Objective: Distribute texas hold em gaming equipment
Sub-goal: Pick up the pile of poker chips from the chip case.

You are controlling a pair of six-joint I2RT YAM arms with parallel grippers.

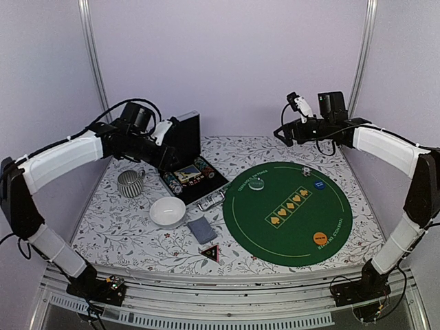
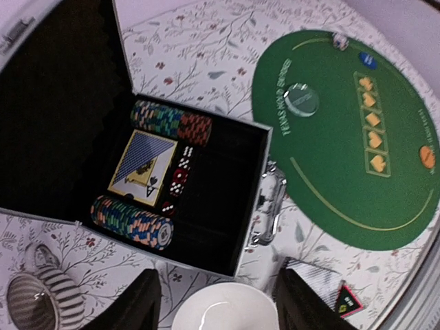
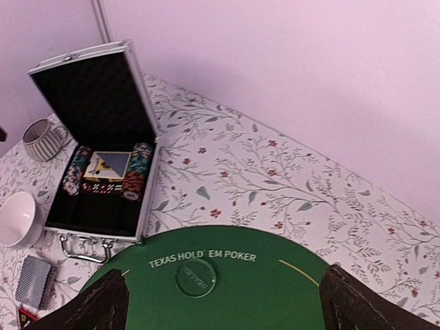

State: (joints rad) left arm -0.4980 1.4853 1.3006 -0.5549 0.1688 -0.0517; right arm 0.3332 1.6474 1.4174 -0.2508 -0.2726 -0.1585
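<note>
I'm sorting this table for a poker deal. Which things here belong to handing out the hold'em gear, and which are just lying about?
Belongs: chip rows, cards and dice in the open case; loose card stack; black triangle; orange disc; blue disc; clear dealer disc; green mat.
Lying about: white bowl; grey ribbed mug.

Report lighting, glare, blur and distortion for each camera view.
Top view: even, soft light with a violet cast; wide-angle bend in the frame poles. Left wrist view: tilted, the bowl nearly blown out white, the case interior very dark. Right wrist view: mat lettering reads sharply, its own fingers dark and blurred at the bottom corners.
</note>
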